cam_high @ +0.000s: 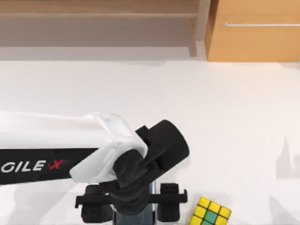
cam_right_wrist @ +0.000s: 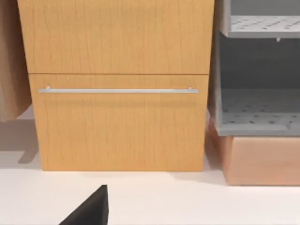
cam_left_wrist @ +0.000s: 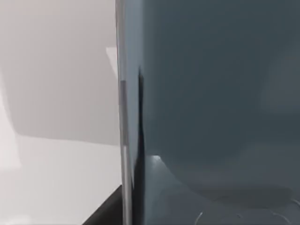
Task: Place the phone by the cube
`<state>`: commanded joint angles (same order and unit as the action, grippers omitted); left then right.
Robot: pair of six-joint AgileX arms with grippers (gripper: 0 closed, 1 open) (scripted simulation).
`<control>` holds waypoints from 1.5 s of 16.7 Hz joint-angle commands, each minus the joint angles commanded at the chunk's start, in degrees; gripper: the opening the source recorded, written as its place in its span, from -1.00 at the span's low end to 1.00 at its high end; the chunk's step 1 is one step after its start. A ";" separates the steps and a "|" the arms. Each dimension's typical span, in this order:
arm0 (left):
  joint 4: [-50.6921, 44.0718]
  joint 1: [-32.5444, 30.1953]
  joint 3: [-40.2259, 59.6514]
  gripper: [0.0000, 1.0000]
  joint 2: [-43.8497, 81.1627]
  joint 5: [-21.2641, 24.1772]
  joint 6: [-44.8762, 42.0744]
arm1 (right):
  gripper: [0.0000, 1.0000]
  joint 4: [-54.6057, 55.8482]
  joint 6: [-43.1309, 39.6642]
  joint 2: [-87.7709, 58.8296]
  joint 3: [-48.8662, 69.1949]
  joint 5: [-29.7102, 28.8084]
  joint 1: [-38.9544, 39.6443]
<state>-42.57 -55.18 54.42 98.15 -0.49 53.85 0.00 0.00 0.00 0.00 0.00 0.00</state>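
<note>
My left end effector (cam_high: pixel 133 206) sits at the bench's (cam_high: pixel 225 117) near edge, fingers clamped either side of the phone (cam_high: pixel 133 216), so it can be set down just left of the cube (cam_high: pixel 211 212) nearby
</note>
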 joint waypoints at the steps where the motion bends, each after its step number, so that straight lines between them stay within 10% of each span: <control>1: -0.01 0.00 -0.95 -1.00 1.00 -0.02 0.00 | 1.00 0.00 0.00 0.00 0.00 0.00 0.00; 8: -0.01 0.00 -1.62 -1.00 1.69 -0.03 0.00 | 1.00 0.00 0.00 0.00 0.00 0.00 0.00; 21: -0.01 0.00 -1.62 0.96 1.69 -0.03 0.00 | 1.00 0.00 0.00 0.00 0.00 0.00 0.00; 25: -0.01 0.00 -1.62 1.00 1.69 -0.03 0.00 | 1.00 0.00 0.00 0.00 0.00 0.00 0.00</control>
<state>-42.58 -55.18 52.80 99.84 -0.52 53.85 0.00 0.00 0.00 0.00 0.00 0.00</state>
